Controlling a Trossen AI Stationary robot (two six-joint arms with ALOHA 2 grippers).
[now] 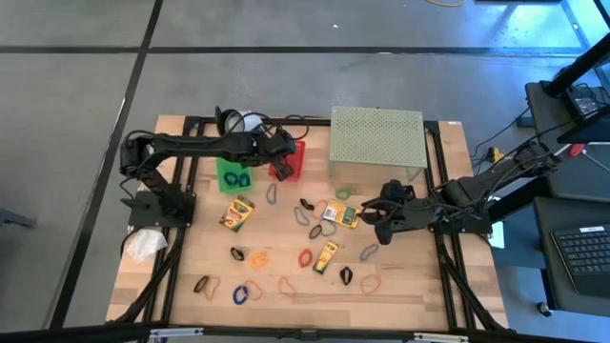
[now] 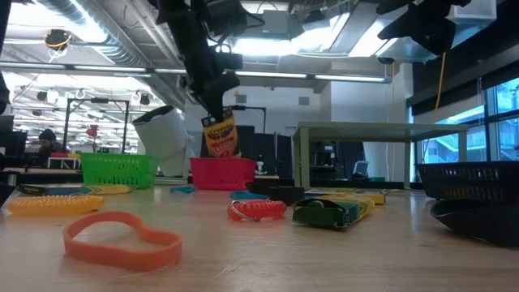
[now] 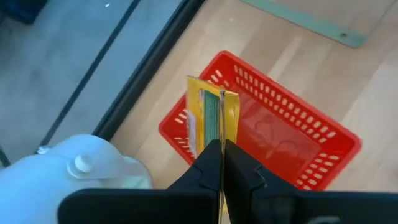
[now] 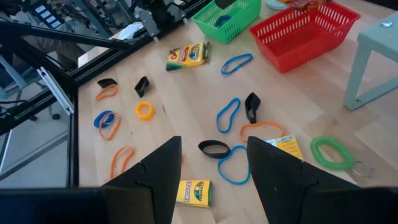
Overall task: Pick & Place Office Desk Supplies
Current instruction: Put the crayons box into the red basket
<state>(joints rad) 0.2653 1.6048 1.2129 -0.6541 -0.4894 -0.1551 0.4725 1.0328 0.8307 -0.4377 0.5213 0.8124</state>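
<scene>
While the left tool (image 3: 221, 163) is pinching a crayon box (image 3: 211, 115) by one thin edge above the red basket (image 3: 323, 134), the box is risking twisting loose and dropping outside the rim. The right tool (image 4: 212, 163) is hanging wide and empty over the surface (image 4: 186, 93).

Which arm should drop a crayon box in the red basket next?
Left. Its gripper is already shut on a crayon box above the red basket. The right gripper hangs open and empty over the table's loose bands.
</scene>
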